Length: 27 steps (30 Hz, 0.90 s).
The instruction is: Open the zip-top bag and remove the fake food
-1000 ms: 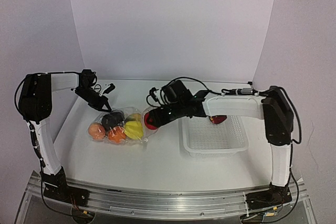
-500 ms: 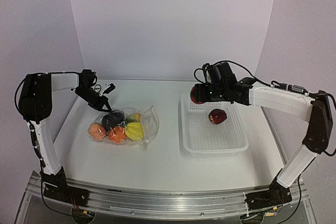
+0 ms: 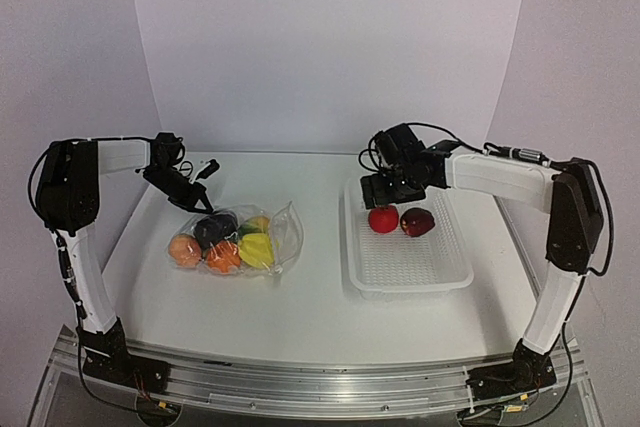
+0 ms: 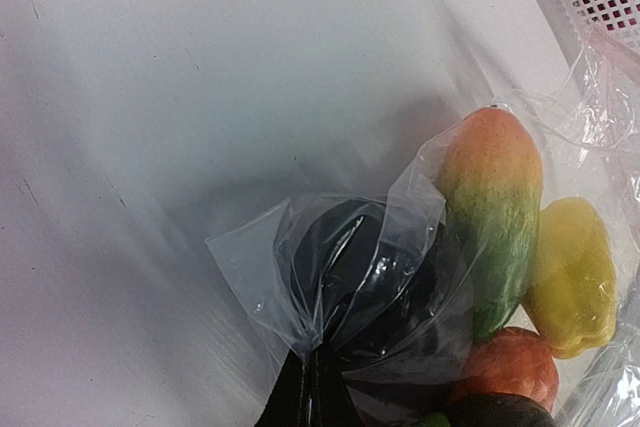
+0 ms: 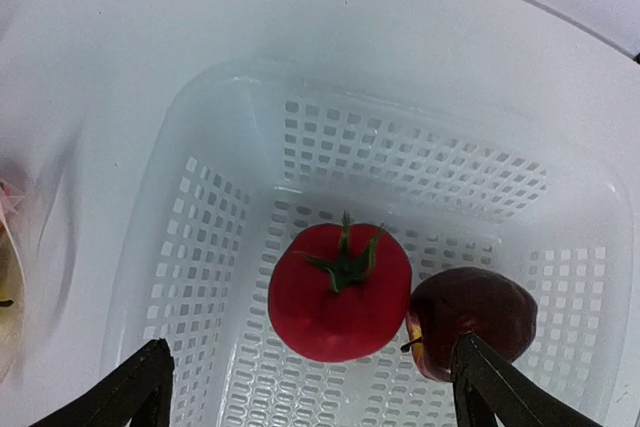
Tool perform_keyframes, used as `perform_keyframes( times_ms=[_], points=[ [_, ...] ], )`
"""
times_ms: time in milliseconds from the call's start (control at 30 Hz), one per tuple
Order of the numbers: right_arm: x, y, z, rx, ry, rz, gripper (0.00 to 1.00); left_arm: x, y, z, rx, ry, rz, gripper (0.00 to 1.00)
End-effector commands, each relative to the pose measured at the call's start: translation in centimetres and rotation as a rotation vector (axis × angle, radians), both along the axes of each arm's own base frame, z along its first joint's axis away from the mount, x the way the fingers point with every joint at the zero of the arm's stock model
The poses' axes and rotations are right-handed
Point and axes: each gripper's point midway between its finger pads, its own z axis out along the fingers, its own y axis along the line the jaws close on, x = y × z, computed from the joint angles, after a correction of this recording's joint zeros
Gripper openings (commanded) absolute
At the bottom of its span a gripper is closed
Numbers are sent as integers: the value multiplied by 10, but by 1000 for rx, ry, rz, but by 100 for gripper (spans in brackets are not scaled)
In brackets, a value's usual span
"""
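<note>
White tubular links, black joints, looping thin black cables; left pincer and right pincer black, seemingly slim-fingered.

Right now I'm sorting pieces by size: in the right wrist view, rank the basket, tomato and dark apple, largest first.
1. basket
2. tomato
3. dark apple, slightly smaller than the tomato beside it

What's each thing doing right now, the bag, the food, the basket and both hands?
Zip-top bag: lying flat, mouth looks open, food inside.
Left hand: shut on the bag's corner.
Basket: upright, holding two pieces.
Right hand: open, above the basket.
Apple: loose in the basket.
Tomato: loose in the basket, touching the apple.
</note>
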Motion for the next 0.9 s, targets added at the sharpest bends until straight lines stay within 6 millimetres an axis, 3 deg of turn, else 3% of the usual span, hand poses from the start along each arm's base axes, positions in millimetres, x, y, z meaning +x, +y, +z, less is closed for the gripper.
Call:
perform_keyframes(
  times_ms=[0,67,133,167,233,500,633,767,867],
  points=[
    [-11,55,49,13,-133,316,87,-3,-3,-2,-21,20,1,0],
    [-37,107,41,58,-175,588,81,-2,-3,-2,-21,20,0,0],
    [-59,143,24,95,-197,783,71,-2,-3,-1,-22,18,-1,0],
    [-61,153,16,115,-202,813,69,-2,-3,-1,-22,17,0,0],
    [-56,165,-1,138,-187,819,65,-3,-3,0,-24,17,1,0],
    [-55,212,-29,246,-166,960,63,-2,-4,2,-32,13,3,0],
    [-64,238,-46,245,-196,1063,66,-4,-5,2,-39,24,7,0],
    [-76,262,-44,303,-262,1131,72,-7,-5,2,-45,39,18,0],
    [-84,269,-39,331,-301,1165,79,-10,-7,2,-60,60,37,0]
  ],
)
